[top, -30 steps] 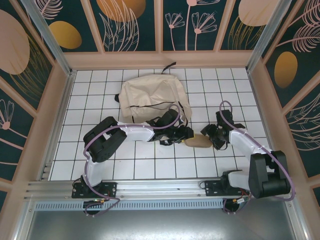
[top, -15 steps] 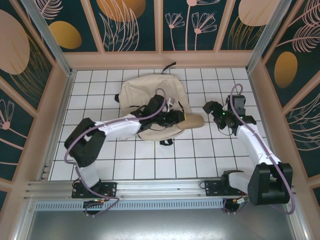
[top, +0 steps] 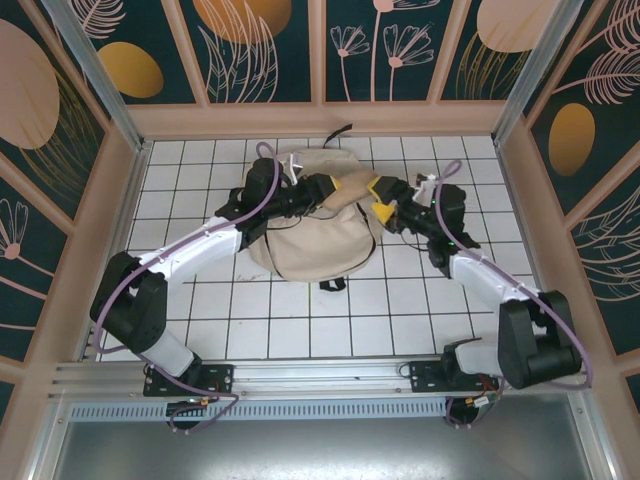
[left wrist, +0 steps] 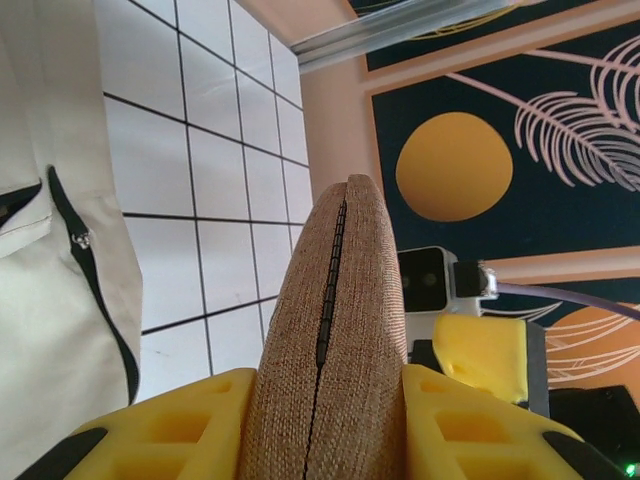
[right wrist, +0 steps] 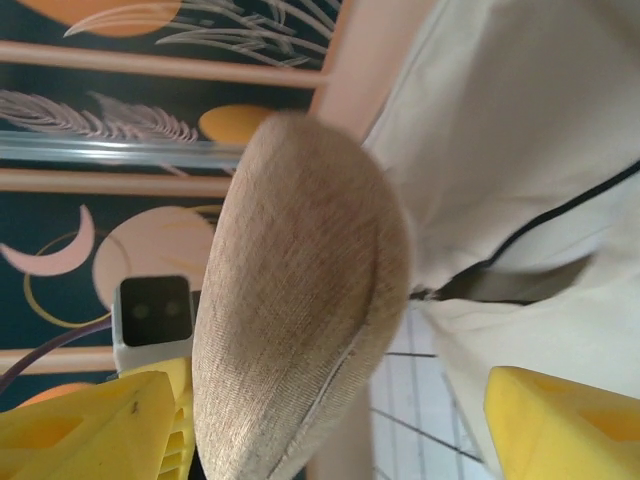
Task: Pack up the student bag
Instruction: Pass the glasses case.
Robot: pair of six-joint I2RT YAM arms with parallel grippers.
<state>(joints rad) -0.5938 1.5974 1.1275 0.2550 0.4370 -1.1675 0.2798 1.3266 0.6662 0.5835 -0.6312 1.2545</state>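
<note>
The student bag (top: 300,240) is a beige backpack lying flat on the white tiled table (top: 200,300), toward the back. Its cream fabric and dark zipper show in the left wrist view (left wrist: 60,300) and the right wrist view (right wrist: 520,150). My left gripper (top: 322,190) (left wrist: 325,410) is shut on a tan woven zip pouch (top: 352,188) (left wrist: 335,280) and holds it above the bag's upper right part. My right gripper (top: 383,205) (right wrist: 340,430) is open at the pouch's (right wrist: 300,300) free end. That end sits between its yellow fingers (right wrist: 90,430), close to one and well apart from the other.
Beige frame walls with dark patterned panels (top: 320,50) close in the table at the back and both sides. The bag's black strap (top: 340,130) trails toward the back wall. Bare tiles (top: 350,320) lie between the bag and the arm bases.
My left arm carried the pouch from the table's front middle back and up over the bag. My right arm swung back and left to meet the pouch.
</note>
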